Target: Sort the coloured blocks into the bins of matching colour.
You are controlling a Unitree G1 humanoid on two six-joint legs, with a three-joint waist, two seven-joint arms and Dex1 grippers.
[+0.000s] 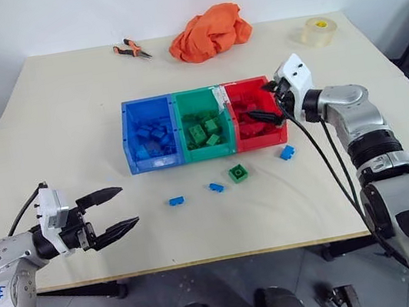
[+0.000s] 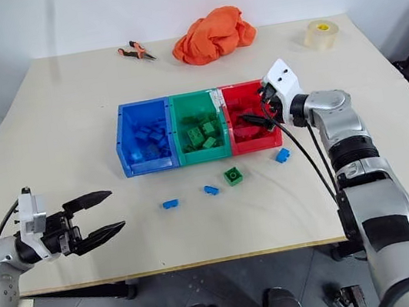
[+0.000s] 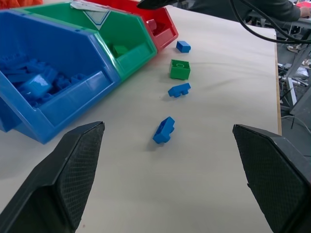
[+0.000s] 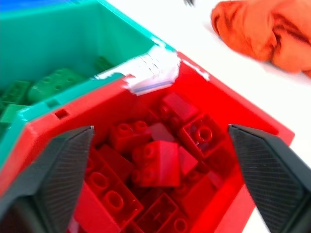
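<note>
pincer (image 4: 160,182) spread over red bin (image 4: 252,160) | red blocks (image 4: 158,162) inside | possibly tape on rim

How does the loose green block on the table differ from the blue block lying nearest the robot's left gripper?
The green block is square and chunkier; the blue block is smaller and longer than it is wide. The green block lies close in front of the bins, near the green-red join; the blue block lies further out, in front of the blue bin. Both rest loose on the table, unsorted.

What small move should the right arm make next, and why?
Probably pull the right gripper back from the red bin toward the blue block nearby: its fingers are open and empty, and four blocks remain on the table.
</note>
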